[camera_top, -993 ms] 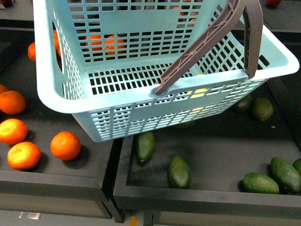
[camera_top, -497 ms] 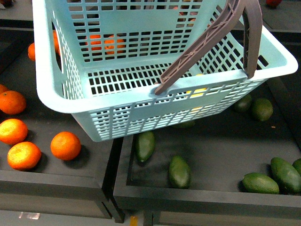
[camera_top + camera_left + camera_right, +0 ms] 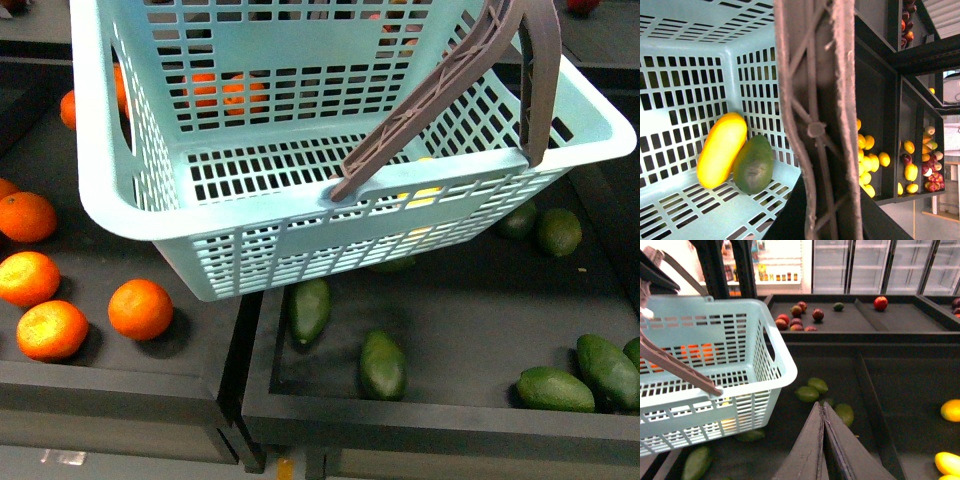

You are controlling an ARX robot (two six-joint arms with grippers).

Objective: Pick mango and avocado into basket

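Note:
The light teal basket (image 3: 250, 210) hangs tilted above the fruit bins, its brown-grey handle (image 3: 440, 90) swung up to the right. Inside it, in the left wrist view, the yellow-orange mango (image 3: 721, 149) and the dark green avocado (image 3: 754, 164) lie side by side, touching, in a corner of the basket floor (image 3: 685, 220). My left gripper (image 3: 825, 220) is shut on the handle (image 3: 815, 120), which fills the middle of that view. My right gripper (image 3: 821, 406) is shut with nothing in it, hovering over a dark bin to the right of the basket (image 3: 775, 365).
Loose avocados (image 3: 382, 365) lie in the black bin (image 3: 440, 420) under the basket, with more at the right (image 3: 553, 388). Oranges (image 3: 140, 308) fill the left bin. More green fruit (image 3: 807, 393) lies beyond the right gripper, and yellow fruit (image 3: 951, 410) sits in the adjoining bin.

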